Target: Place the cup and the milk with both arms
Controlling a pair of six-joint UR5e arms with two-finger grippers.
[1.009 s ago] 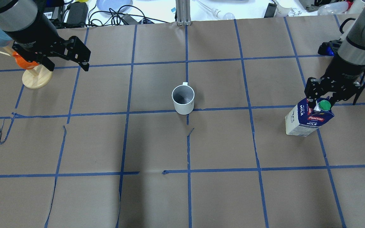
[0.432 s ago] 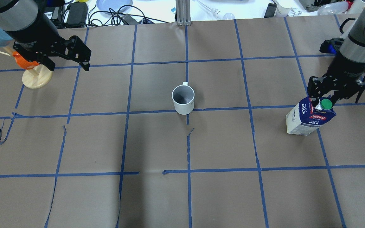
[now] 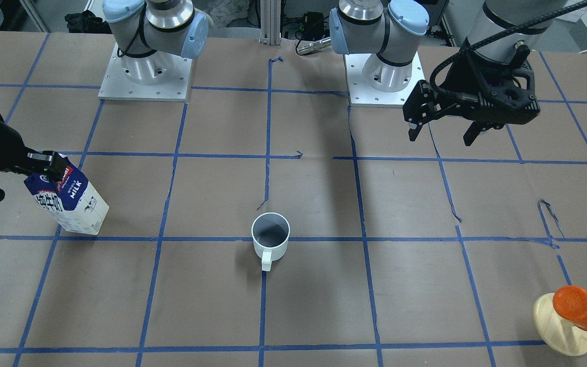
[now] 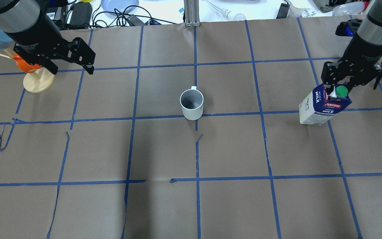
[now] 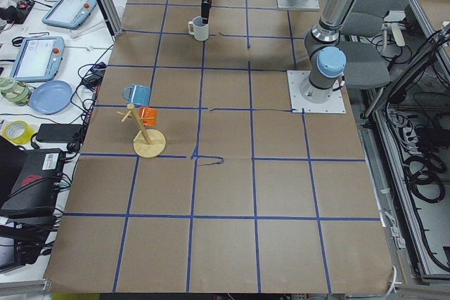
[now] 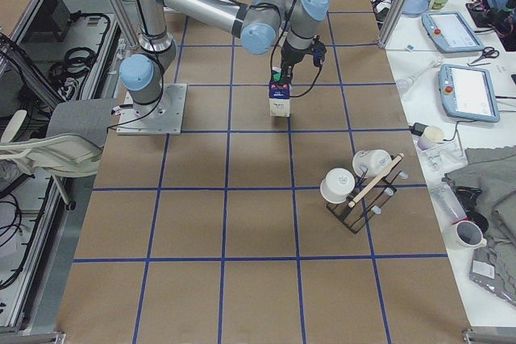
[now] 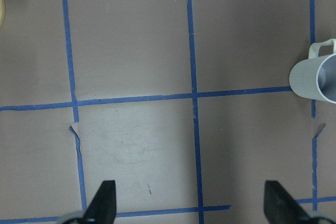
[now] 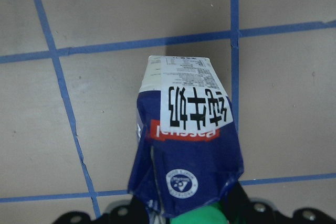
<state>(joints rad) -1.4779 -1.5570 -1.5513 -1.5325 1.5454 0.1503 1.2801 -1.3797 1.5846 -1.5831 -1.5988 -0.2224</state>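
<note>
The cup [image 4: 191, 104] stands upright mid-table, handle pointing away from the robot; it also shows in the front view [image 3: 271, 237], the left side view [image 5: 200, 29] and at the right edge of the left wrist view [image 7: 317, 77]. The milk [image 4: 323, 106] hangs tilted on the right side, gripped at its top ridge beside the green cap by my right gripper [image 4: 335, 88]. It also shows in the front view [image 3: 67, 201], the right side view [image 6: 280, 98] and the right wrist view [image 8: 186, 140]. I cannot tell whether its base touches the table. My left gripper [image 4: 72, 70] [image 7: 190, 203] is open and empty, far left of the cup [image 3: 440, 137].
A wooden mug stand [image 4: 38, 83] with an orange cup [image 3: 579, 306] stands under my left arm at the far left. A rack of white cups [image 6: 359, 187] stands near the right end. Cables and clutter [image 4: 111, 13] lie past the far edge. The arm bases [image 3: 145, 71] stand at the robot's side.
My right gripper has carried the milk toward the far side of the table, upward in the overhead view. The left arm and the cup have not moved.
</note>
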